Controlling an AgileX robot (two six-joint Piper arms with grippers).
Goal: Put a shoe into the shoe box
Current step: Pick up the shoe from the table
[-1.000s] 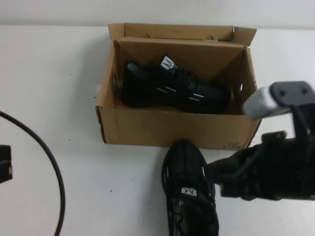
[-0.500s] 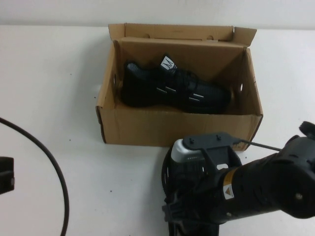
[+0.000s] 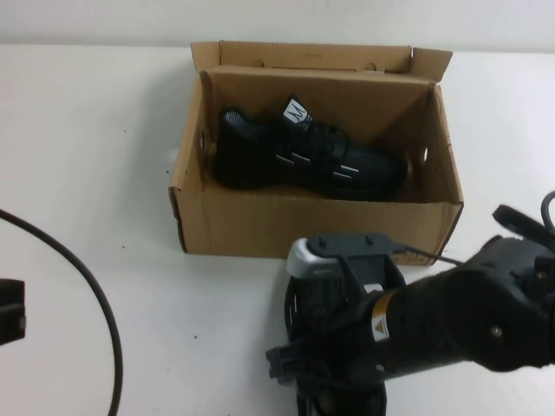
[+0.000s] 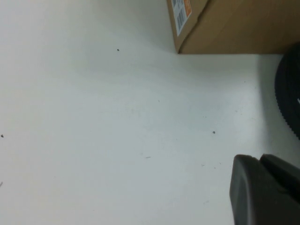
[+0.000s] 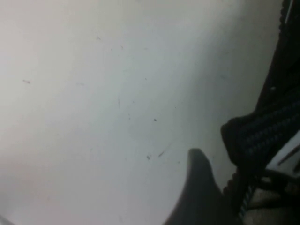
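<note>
Right pincer (image 3: pixel 325 386) is hanging low over the shoe (image 3: pixel 334 407) on the white worktop (image 3: pixel 104 156), just in front of the shoe box (image 3: pixel 312 227); its fingers cannot be told apart or together. Another black shoe (image 3: pixel 308 160) is lying inside the open box. Left pincer (image 4: pixel 265 190) is held high above the worktop, fingers pressed together, near the box corner. One dark finger (image 5: pixel 199 197) is sitting beside the shoe's laces.

I am seeing a black cable (image 3: pixel 91 299) curving above the white table (image 3: pixel 87 130), hanging near its left edge.
</note>
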